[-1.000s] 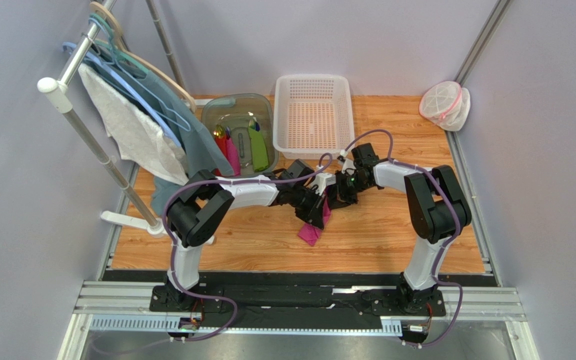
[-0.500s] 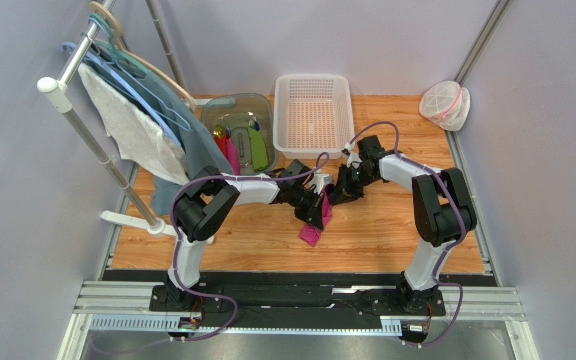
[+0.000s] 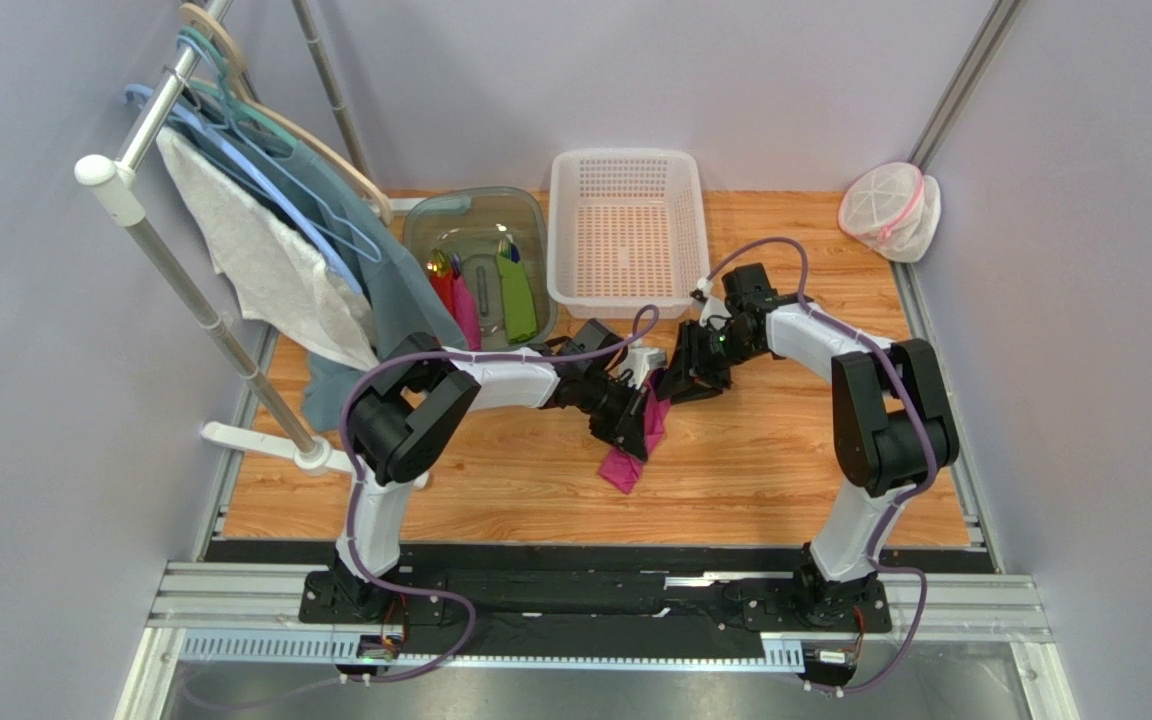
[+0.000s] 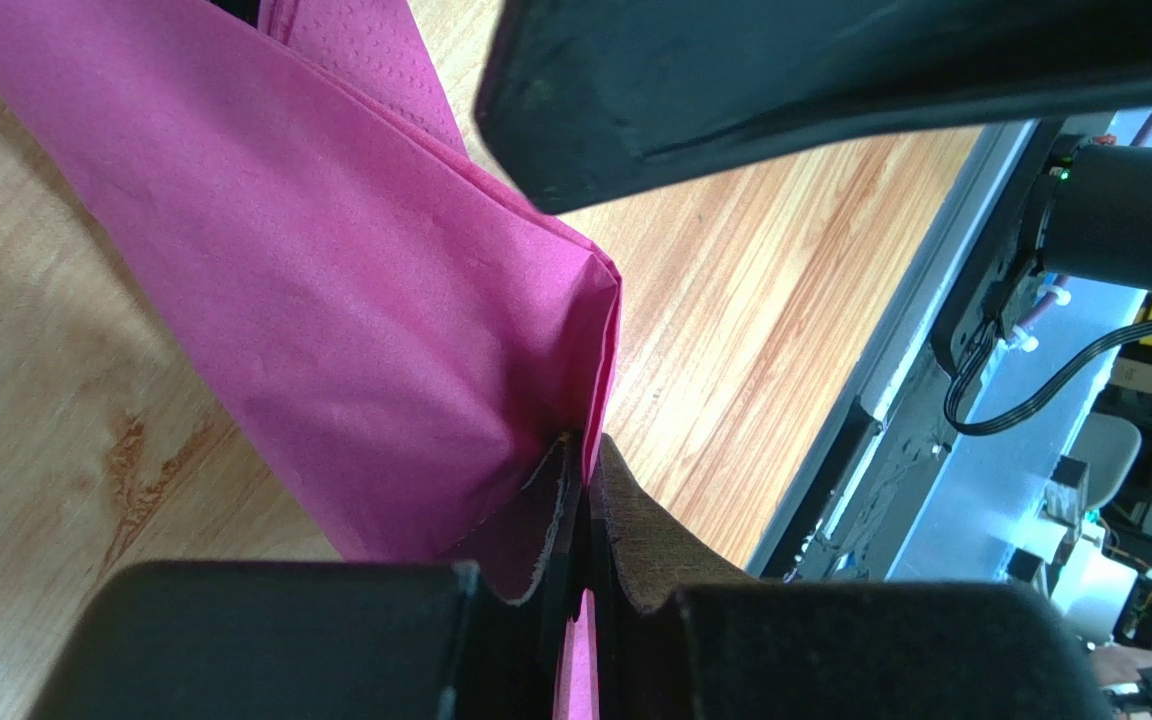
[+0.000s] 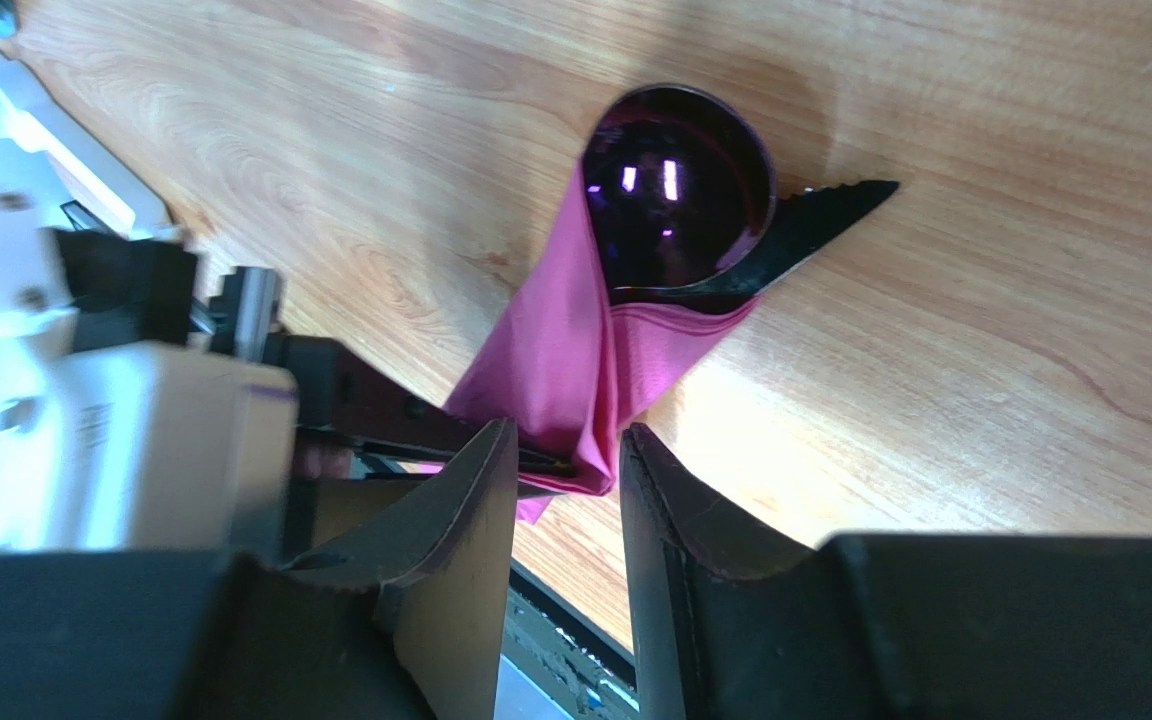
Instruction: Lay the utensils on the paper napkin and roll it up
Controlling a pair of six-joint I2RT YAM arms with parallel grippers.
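Observation:
The magenta paper napkin (image 5: pixel 560 360) is folded round the utensils on the wooden table. The dark purple spoon's bowl (image 5: pixel 678 180) and the black knife's serrated tip (image 5: pixel 826 212) stick out of its far end. My left gripper (image 4: pixel 585 483) is shut on a folded edge of the napkin (image 4: pixel 327 285), with pink paper showing between its pads. My right gripper (image 5: pixel 569 455) is open, and a fold of the napkin lies just off its tips without being pinched. From above, both grippers (image 3: pixel 630 423) (image 3: pixel 683 381) meet over the napkin bundle (image 3: pixel 623 470) at mid table.
A white basket (image 3: pixel 627 225) stands at the back centre. Left of it is a clear tub (image 3: pixel 437 228) with green and pink items. A rack with hangers and cloths (image 3: pixel 267 255) fills the left side. A mesh bag (image 3: pixel 889 207) lies in the back right corner.
My right gripper has opened and let go of the napkin, and its arm has shifted slightly right. The left gripper keeps its hold in the same place.

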